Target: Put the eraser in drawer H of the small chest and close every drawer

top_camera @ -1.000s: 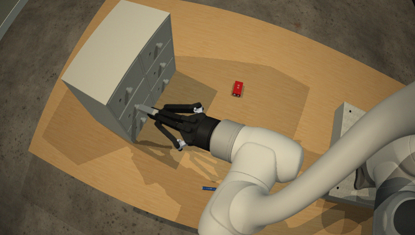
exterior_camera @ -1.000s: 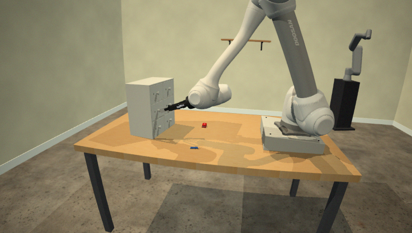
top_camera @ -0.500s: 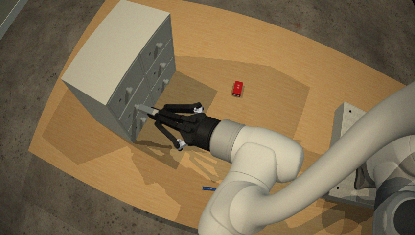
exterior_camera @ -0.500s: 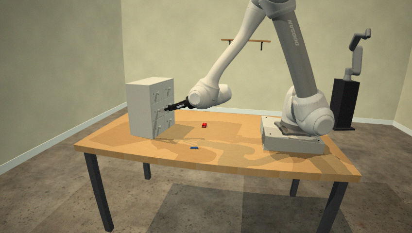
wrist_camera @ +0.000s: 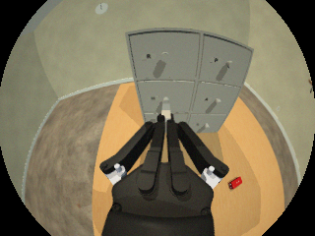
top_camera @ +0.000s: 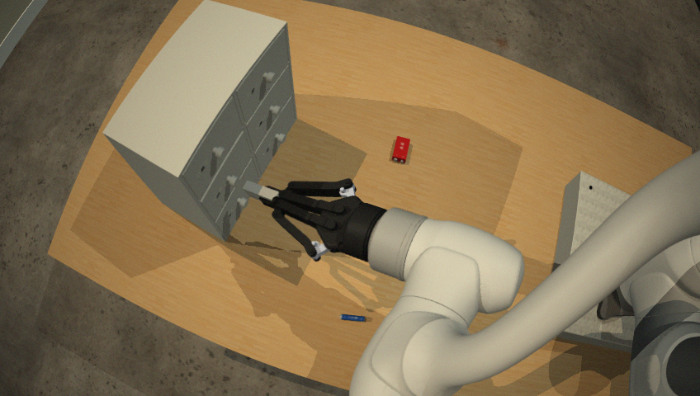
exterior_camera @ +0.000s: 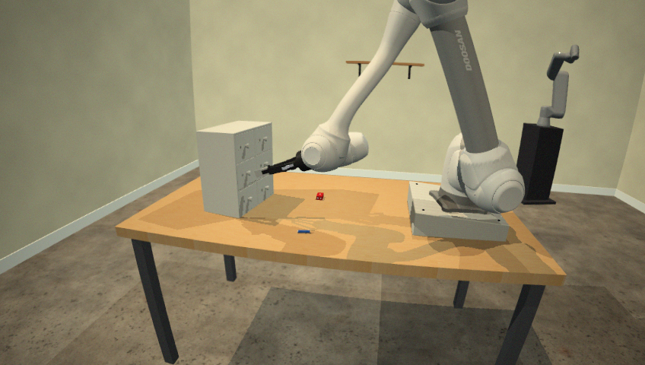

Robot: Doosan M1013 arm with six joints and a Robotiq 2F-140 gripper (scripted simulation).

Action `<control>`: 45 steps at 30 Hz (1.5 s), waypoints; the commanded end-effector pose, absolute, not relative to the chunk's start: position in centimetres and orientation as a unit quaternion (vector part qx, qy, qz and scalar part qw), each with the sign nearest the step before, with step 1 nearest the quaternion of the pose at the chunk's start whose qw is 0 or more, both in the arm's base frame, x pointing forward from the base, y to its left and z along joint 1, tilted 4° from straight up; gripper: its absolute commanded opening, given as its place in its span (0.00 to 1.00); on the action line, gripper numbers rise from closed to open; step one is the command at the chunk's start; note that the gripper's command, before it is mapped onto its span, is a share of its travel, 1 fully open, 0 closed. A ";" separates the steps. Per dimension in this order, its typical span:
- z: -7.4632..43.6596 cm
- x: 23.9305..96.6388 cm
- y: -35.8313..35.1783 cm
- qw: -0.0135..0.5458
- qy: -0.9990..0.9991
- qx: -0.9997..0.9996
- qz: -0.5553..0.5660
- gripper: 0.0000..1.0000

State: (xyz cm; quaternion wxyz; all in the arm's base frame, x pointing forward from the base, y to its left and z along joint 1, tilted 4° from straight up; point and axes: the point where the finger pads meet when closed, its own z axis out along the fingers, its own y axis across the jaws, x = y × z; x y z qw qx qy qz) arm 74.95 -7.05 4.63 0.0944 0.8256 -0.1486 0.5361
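Observation:
The small chest (top_camera: 191, 88) (exterior_camera: 217, 172) (wrist_camera: 182, 59) stands upright at the table's left end. Its six drawers, in two columns of three, look pushed in. The drawer letters are too small to read, so I cannot tell which is H. My gripper (top_camera: 246, 186) (exterior_camera: 259, 172) (wrist_camera: 165, 109) is shut, its fingers closed on the eraser, a light block. It points at the near column's middle drawer, its tips a little in front of that drawer's knob (top_camera: 231, 180). The eraser shows at my gripper's tips; the drawers' insides are hidden.
A red battery block (top_camera: 401, 149) (exterior_camera: 319, 195) (wrist_camera: 235, 183) lies on the table (top_camera: 491, 73) (exterior_camera: 181, 235) beyond the gripper. A blue cylinder (top_camera: 352, 318) (exterior_camera: 303, 231) lies nearer the front edge. The arm's base block (exterior_camera: 457, 226) stands at the right.

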 end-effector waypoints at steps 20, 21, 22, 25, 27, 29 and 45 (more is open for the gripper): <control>6.3 69.4 -5.0 0.094 -0.149 0.826 0.536 0.00; 6.5 68.9 -4.8 0.094 -0.149 0.826 0.536 0.00; 6.7 68.5 -4.7 0.094 -0.149 0.826 0.536 0.00; 7.1 67.8 -4.4 0.094 -0.149 0.826 0.536 0.00; 7.2 67.6 -4.3 0.094 -0.149 0.826 0.536 0.00; 7.2 67.6 -4.3 0.094 -0.149 0.826 0.536 0.00; 7.9 67.0 -4.1 0.088 -0.153 0.848 0.501 0.00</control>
